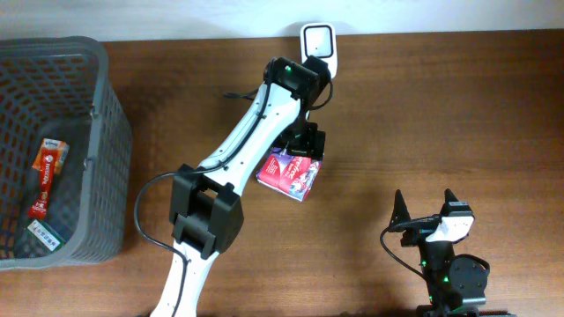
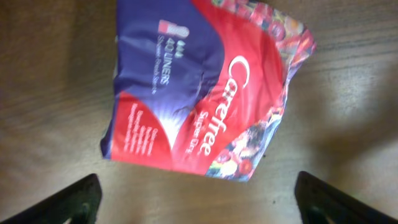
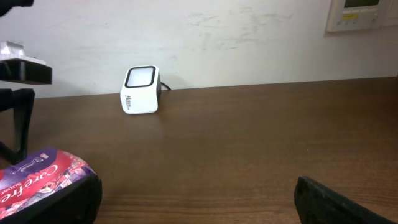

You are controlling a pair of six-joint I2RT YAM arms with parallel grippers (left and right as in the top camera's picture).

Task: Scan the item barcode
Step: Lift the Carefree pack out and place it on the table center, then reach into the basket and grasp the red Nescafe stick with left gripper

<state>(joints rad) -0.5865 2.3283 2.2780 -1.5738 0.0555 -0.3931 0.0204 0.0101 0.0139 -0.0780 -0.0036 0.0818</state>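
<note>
Left hand [image 2: 196, 190] and right hand [image 1: 424, 198] gape wide.

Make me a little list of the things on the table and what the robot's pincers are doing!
item: Carefree liner pack, lying on the table, not gripped
scanner: white barcode scanner, at the far edge of the table, beyond the pack
left pincer: open, right above the pack
right pincer: open, empty, off to the side near the front edge
basket: grey basket on the left, with a red snack packet inside
</note>
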